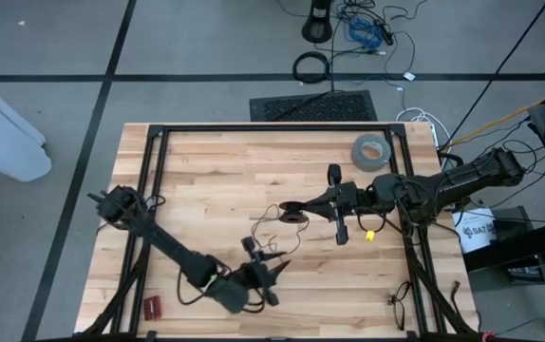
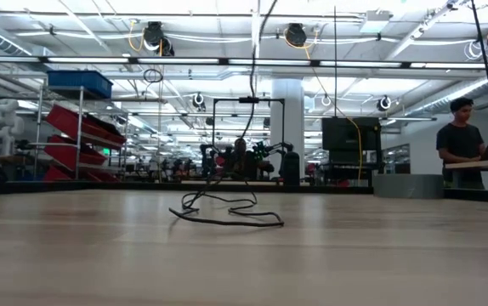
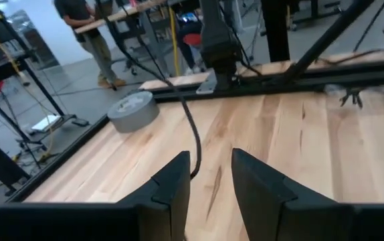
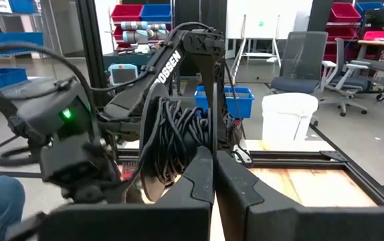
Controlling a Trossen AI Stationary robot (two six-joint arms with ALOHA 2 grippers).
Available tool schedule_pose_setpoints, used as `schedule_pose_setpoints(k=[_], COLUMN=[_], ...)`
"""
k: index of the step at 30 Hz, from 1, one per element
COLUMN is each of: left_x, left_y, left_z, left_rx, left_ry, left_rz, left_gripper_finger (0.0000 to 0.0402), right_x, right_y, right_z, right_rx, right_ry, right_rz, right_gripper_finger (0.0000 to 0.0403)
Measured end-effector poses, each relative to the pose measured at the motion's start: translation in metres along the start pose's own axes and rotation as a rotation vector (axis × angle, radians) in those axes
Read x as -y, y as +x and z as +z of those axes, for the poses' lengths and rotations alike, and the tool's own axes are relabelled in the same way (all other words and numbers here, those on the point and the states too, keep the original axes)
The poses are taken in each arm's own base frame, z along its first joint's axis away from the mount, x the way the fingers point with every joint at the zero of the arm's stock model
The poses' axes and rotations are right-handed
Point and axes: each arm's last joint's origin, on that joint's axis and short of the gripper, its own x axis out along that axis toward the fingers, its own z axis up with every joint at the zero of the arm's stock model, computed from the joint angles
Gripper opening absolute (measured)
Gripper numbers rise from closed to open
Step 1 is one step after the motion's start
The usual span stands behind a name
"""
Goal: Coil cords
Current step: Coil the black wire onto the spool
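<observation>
Cords (image 1: 274, 231): thin black wire lying in loose loops on the wooden table (image 1: 216, 171), near its middle, between the two grippers; in the low view it (image 2: 227, 212) sprawls flat on the boards with one strand rising straight up out of the picture.
Left gripper (image 1: 274, 275): near the table's front edge, just in front of the wire; its fingers (image 3: 172, 191) stand partly apart, and a black strand runs down into the gap between them; whether they pinch it cannot be told.
Right gripper (image 1: 291, 210): reaching in from the right to the wire's far end near the table's middle; fingers (image 4: 202, 177) pressed together, with a bundle of black wire just ahead of them.
Tape roll (image 1: 369, 152): grey, flat on the boards toward the far right corner.
Person (image 2: 462, 140): standing in the room beyond the table.
</observation>
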Motion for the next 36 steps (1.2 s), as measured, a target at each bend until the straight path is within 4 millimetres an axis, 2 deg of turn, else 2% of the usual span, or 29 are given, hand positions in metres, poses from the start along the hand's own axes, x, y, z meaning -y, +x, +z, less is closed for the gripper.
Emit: schedule_pose_setpoints(k=[5,21,25,31,36], left_x=[-0.0037,-0.0039,-0.0032,-0.0014,-0.0044], left_y=[0.0106,0.0111,0.0101,0.0062,0.0064], left_z=[-0.0075,-0.0073,-0.0075,-0.0072,-0.0067], left_rx=[-0.038,-0.038,-0.038,-0.038,-0.047], left_ry=[0.026,0.046,0.063,0.106,0.120], left_rz=[0.002,-0.009,-0.012,-0.022,0.009], left_gripper_finger=[0.0118,0.0115,0.0091,0.0014,0.0006], right_x=[-0.0012,-0.0029,-0.0028,-0.0028,-0.0028], right_y=[-0.0002,-0.0005,-0.0004,-0.0005,-0.0005], right_z=[-0.0006,-0.0013,-0.0014,-0.0024,-0.0030], right_rx=[-0.006,-0.012,-0.014,-0.023,-0.029], right_ry=[0.011,0.006,0.007,0.007,0.005], right_rz=[0.004,0.011,0.011,0.010,0.010], right_gripper_finger=[0.0000,0.0000,0.0000,0.0000,0.0000])
